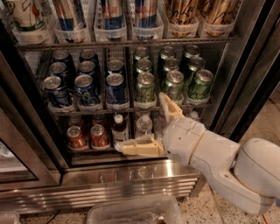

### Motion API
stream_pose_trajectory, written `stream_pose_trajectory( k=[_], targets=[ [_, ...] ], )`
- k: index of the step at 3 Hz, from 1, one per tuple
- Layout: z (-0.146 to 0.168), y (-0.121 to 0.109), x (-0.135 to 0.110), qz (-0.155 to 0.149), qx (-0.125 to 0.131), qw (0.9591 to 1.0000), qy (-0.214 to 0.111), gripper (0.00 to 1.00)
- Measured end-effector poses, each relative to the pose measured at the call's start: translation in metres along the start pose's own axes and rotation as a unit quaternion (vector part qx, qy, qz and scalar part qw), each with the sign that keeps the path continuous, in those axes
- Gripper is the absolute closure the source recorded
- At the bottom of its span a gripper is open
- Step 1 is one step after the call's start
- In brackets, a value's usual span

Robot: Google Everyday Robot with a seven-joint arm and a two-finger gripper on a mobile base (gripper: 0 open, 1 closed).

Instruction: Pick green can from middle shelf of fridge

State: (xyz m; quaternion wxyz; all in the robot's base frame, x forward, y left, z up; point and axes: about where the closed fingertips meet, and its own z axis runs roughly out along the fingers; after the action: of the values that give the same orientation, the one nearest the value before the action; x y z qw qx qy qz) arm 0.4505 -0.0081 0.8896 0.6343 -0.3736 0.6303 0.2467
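Observation:
Several green cans stand on the right half of the middle shelf of the fridge; the front row holds three, at left, centre and right. My gripper is open in front of the shelf's front rail, below the green cans. One cream finger points up between the left and centre front cans. The other finger points left across the lower shelf. It holds nothing.
Dark blue cans fill the shelf's left half. Below are red cans and small bottles; above, tall slim cans in clear trays. Dark door frames stand left and right. A clear plastic bin lies on the floor.

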Motion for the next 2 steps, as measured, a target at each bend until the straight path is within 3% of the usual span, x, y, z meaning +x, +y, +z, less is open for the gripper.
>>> stream_pose_trajectory(
  k=[1,2],
  targets=[
    [-0.017,-0.018,0.017,0.013,0.074,0.997,-0.017,0.0],
    [-0.023,-0.031,0.014,0.0,0.123,0.9917,-0.037,0.0]
  ],
)
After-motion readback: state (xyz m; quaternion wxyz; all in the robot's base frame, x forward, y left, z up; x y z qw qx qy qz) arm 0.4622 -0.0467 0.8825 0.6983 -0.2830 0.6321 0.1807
